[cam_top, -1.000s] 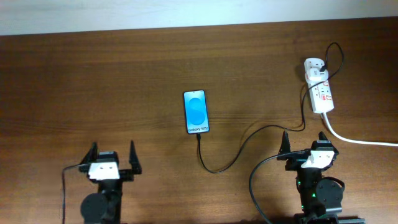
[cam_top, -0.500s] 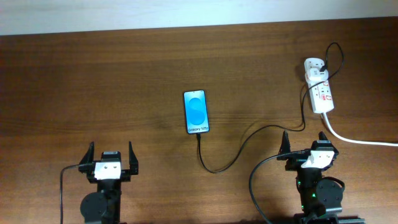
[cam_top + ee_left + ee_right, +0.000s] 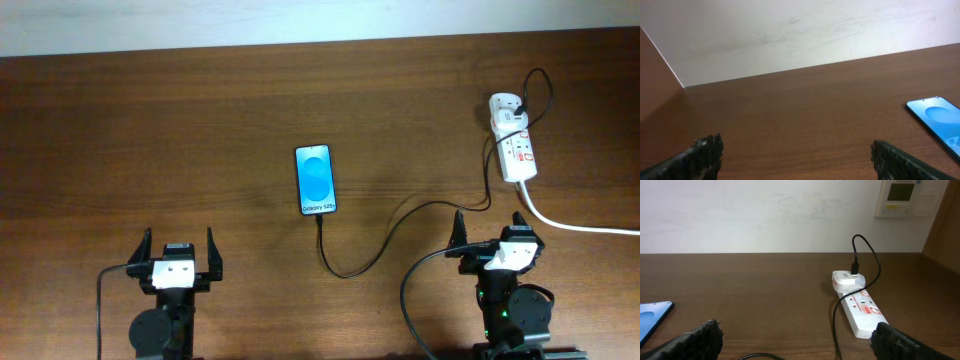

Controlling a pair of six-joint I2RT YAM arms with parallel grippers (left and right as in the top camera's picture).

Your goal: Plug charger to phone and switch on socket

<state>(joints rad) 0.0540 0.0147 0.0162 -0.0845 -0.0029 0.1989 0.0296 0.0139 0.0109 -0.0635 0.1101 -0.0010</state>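
Observation:
The phone (image 3: 315, 179) lies face up mid-table, blue screen lit; it also shows in the left wrist view (image 3: 938, 114) and the right wrist view (image 3: 652, 317). The black charger cable (image 3: 400, 228) runs from the phone's bottom edge in a loop to a white adapter (image 3: 506, 108) plugged into the white socket strip (image 3: 517, 148), also in the right wrist view (image 3: 860, 309). My left gripper (image 3: 178, 247) is open and empty at the front left, its jaws (image 3: 797, 155) over bare wood. My right gripper (image 3: 490, 228) is open and empty at the front right, its jaws (image 3: 797, 335) in front of the strip.
The strip's thick white cord (image 3: 580, 224) runs off the right edge. A white wall borders the table's far side (image 3: 300, 25). A wall panel (image 3: 902, 197) hangs behind the strip.
The left gripper turned slightly and settled straight between one second ago and half a second ago. Nothing has moved since.

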